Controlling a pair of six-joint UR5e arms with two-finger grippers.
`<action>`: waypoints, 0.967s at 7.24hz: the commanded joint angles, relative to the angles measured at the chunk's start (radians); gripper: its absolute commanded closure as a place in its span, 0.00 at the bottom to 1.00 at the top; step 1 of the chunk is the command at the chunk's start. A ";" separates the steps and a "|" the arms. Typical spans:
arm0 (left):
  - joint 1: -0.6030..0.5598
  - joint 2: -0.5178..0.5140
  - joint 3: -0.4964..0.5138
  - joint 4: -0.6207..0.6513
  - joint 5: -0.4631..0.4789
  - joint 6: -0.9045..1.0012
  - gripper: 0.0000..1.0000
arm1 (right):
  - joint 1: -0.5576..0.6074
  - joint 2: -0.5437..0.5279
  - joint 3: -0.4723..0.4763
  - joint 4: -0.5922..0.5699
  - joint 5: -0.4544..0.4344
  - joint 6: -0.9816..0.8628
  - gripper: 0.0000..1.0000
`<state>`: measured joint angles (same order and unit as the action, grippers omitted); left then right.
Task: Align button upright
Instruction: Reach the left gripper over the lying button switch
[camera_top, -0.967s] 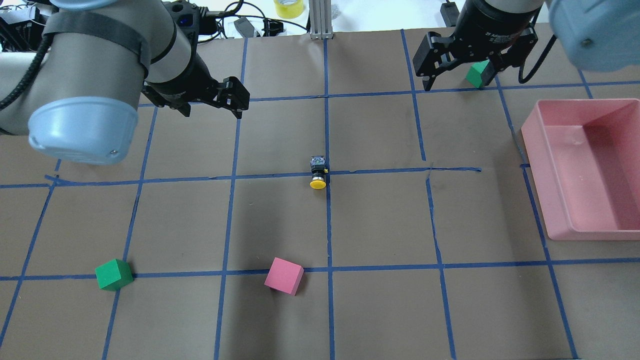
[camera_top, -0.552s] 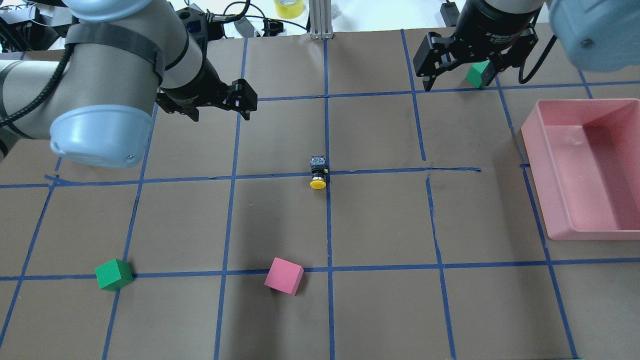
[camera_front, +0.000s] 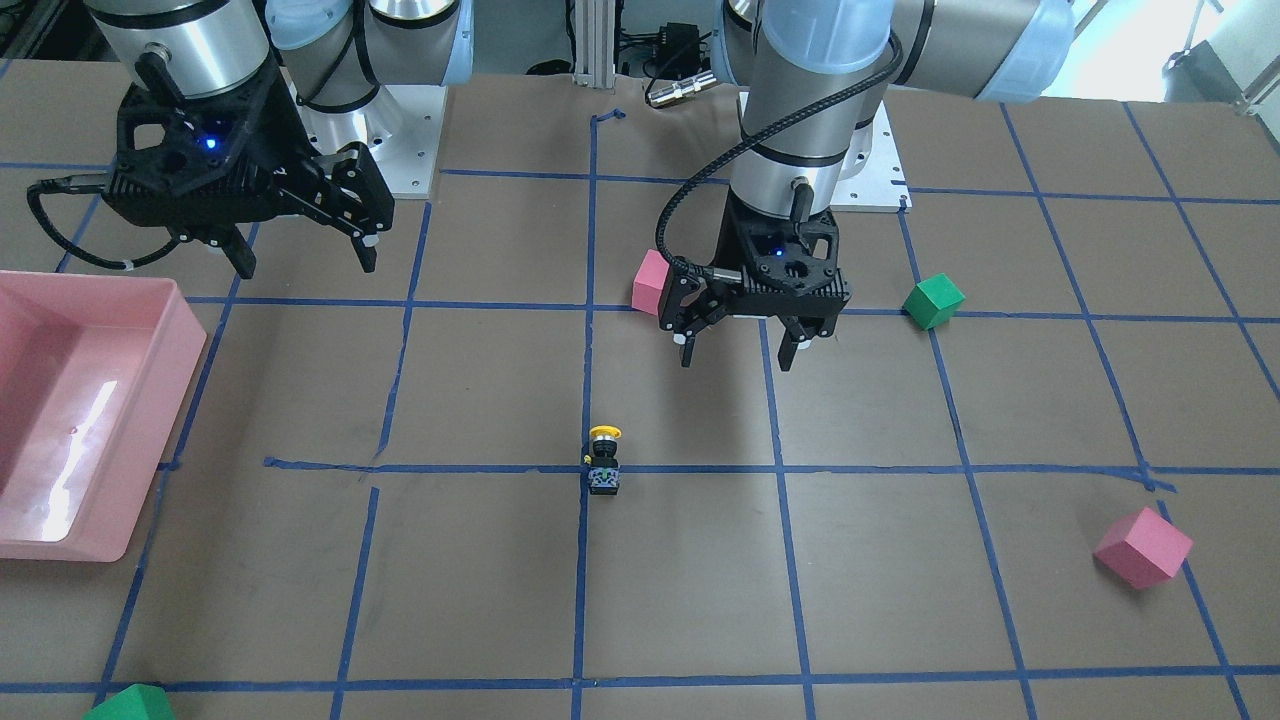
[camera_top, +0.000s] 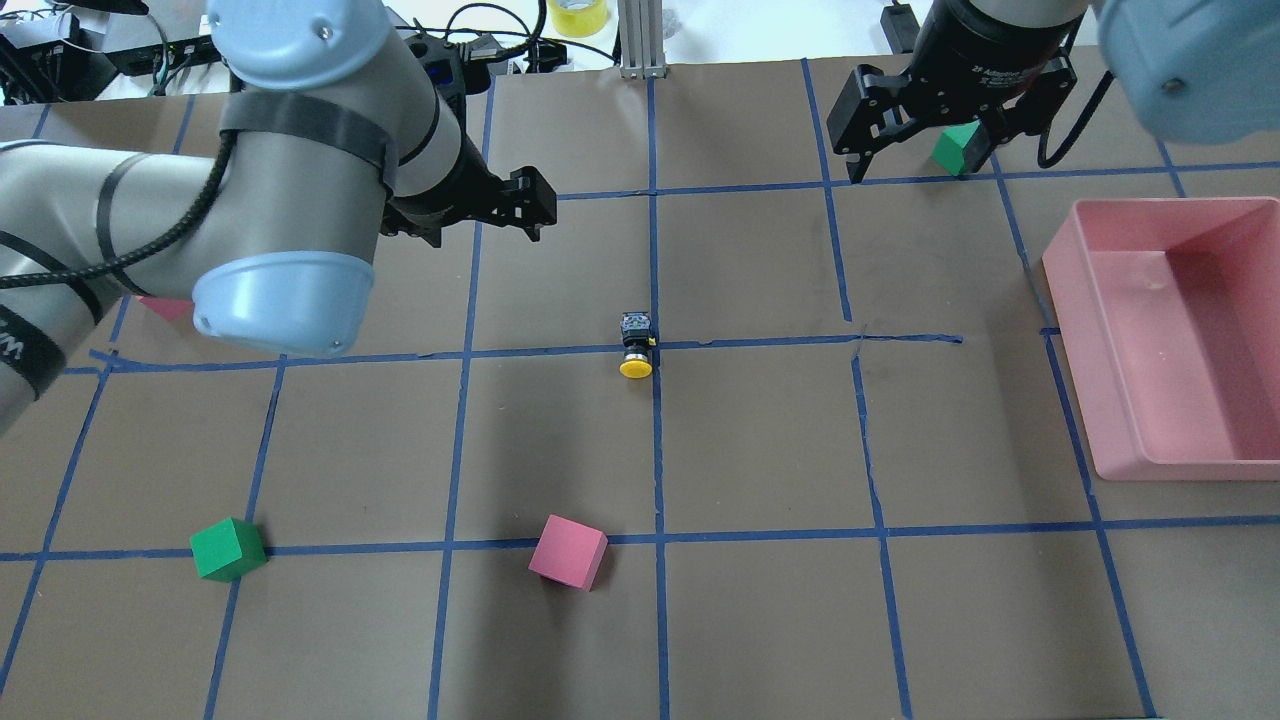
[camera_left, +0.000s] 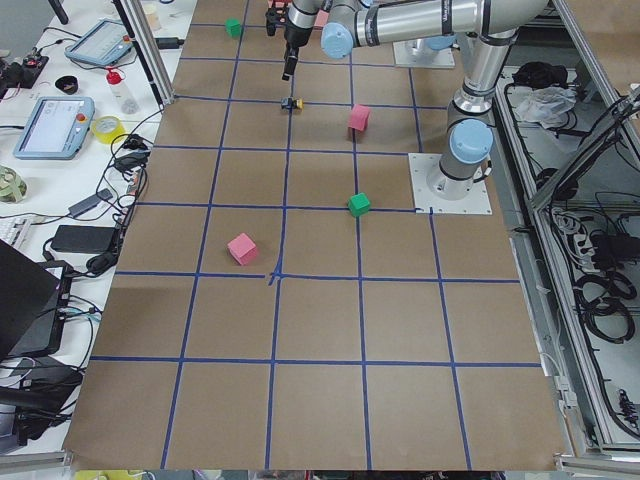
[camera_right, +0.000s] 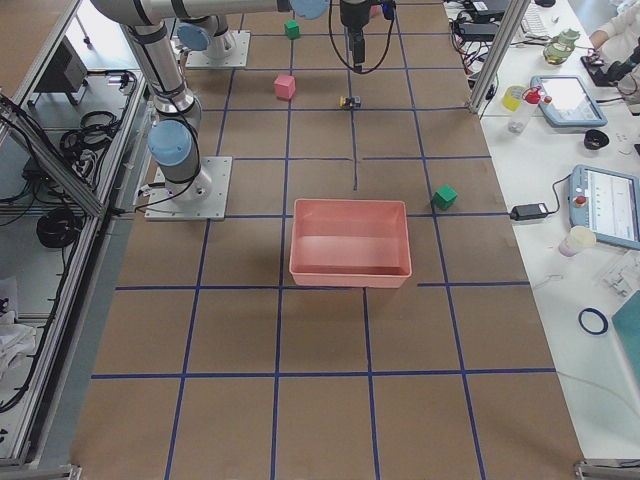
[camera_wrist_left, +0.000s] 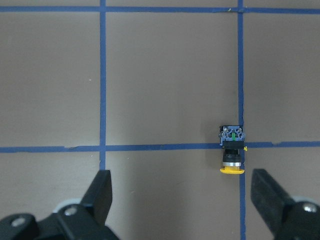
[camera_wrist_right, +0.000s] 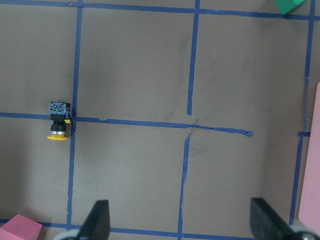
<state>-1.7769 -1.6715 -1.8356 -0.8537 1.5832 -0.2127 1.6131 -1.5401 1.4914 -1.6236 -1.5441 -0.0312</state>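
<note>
The brown paper-covered tabletop (camera_top: 760, 620) with its blue tape grid (camera_top: 760, 537) fills the overhead frame. Both black claws hang spread and empty: left claw (camera_top: 486, 232) upper left, right claw (camera_top: 925, 165) upper right. At centre, the small yellow-capped black push-button switch (camera_top: 636, 348) lies on its side. It is likely light, rigid and roll-prone; pinch its squarish base.

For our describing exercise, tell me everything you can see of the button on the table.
The button is a small switch: round yellow cap, short black barrel, blocky grey base with blue and green marks, all plastic by its look. It lies on its side, cap toward the robot, at a crossing of blue tape lines near the middle of the brown table cover. Only that cover touches it; the left hand and right hand hang open, apart from it.
</note>
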 joint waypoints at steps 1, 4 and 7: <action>-0.034 -0.045 -0.127 0.288 0.018 -0.031 0.02 | -0.001 0.000 0.001 -0.001 -0.002 -0.004 0.00; -0.158 -0.195 -0.218 0.586 0.162 -0.202 0.02 | -0.001 -0.001 -0.002 0.001 -0.007 -0.003 0.00; -0.229 -0.377 -0.226 0.830 0.212 -0.237 0.08 | -0.001 0.000 0.003 0.001 -0.002 -0.003 0.00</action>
<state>-1.9867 -1.9756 -2.0559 -0.1355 1.7861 -0.4423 1.6122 -1.5412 1.4915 -1.6229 -1.5481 -0.0337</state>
